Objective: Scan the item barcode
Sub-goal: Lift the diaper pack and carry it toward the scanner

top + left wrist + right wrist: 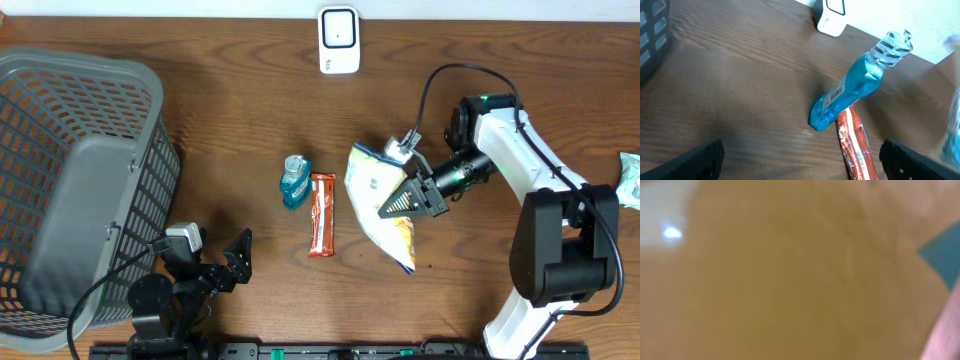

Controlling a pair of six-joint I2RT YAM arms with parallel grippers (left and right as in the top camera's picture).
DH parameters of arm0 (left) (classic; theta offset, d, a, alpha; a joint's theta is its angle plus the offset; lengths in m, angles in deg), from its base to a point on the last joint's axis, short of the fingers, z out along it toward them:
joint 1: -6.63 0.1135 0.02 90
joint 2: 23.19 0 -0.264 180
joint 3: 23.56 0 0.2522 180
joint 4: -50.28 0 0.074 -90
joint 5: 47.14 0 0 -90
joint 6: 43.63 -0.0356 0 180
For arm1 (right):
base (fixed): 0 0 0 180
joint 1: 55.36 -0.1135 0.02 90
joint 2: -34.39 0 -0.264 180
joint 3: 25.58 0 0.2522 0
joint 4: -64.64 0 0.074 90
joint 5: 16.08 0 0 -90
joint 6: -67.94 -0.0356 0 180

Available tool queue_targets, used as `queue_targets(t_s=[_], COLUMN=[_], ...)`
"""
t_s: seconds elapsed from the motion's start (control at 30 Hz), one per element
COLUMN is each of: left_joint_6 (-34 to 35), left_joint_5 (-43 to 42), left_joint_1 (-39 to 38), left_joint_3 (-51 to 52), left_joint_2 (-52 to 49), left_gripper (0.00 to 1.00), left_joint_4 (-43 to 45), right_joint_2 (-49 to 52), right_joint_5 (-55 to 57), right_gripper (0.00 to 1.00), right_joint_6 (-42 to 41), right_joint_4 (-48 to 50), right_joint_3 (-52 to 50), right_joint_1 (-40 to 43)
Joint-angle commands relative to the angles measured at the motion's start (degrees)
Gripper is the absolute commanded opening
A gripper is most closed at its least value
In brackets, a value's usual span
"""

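Right claw (388, 208) was pinched shut on snack bag (366, 180) below scanner (339, 40); left claw (240, 260), lower-left of scanner, was wide open, empty.

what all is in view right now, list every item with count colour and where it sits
basket: one, grey, left end of table
scanner: one, white, top centre edge
mouthwash bottle: one, blue, centre, standing upright
snack bar: one, orange-red, just right of the bottle
chip bag: one, white and yellow, right of the bar
packet: one, pale green, far right edge, cut off
table: one, brown wood
left fingers: pair, black, open, empty, near the basket
right fingers: pair, black, shut on the chip bag
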Motion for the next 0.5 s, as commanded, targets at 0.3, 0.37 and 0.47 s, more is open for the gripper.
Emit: queue_targets(t_s=[0.3, 0.37, 0.47], left_joint_6=[-0.5, -0.5, -0.5], left_joint_5=[-0.7, -0.7, -0.7], left_joint_1=[0.3, 0.3, 0.3], left_joint_3=[0.8, 0.8, 0.8], left_joint_2=[0.1, 0.1, 0.1], left_gripper=[0.99, 0.99, 0.99], left_joint_4=[-1.2, -1.2, -1.2], right_joint_2=[-4.1, -6.3, -11.0], right_joint_5=[-10.8, -10.2, -8.0], right_gripper=[0.01, 0.01, 0.01], right_joint_6=[11.3, 9.3, 5.6], right_joint_4=[-0.3, -0.3, -0.3], right_joint_3=[-0.1, -0.1, -0.1], right_joint_1=[-0.1, -0.1, -0.1])
